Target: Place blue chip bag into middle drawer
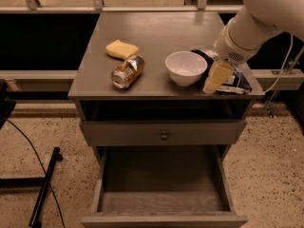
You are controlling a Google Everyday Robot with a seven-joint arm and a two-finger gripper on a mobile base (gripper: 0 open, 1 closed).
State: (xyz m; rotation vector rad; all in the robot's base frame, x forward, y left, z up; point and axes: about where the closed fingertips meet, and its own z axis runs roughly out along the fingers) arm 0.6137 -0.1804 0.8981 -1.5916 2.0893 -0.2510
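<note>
The gripper point(211, 86) is down at the right front part of the table point(152, 25), just right of the white bowl point(185, 66). It slants down and to the left from the thick white arm point(254, 25), which comes in from the upper right corner. Its pale tip sits low over the table top, right against the blue chip bag point(237, 79) as seen from here. Whether the jaws are apart, together or clamped on the bag I cannot tell, since only one cream-coloured wedge shows.

The blue chip bag lies flat on the table near the right front corner, partly hidden behind the gripper. Its dark blue and white foil shows to the right of the gripper, and a dark edge shows just behind the bowl.

Further left a gold-brown can point(127, 71) lies on its side, and just behind it sits a yellow sponge point(121, 49) – the two are close, perhaps touching.

Below the table top there is an open gap, then a shut drawer front point(118, 133) with a small round knob point(164, 136). Under that the middle drawer point(161, 196) is pulled out towards the camera – its grey floor and side walls are in full sight, with nothing in it. On the speckled floor point(266, 175) to the left lies a black bar point(45, 189) with a thin cable beside it.
</note>
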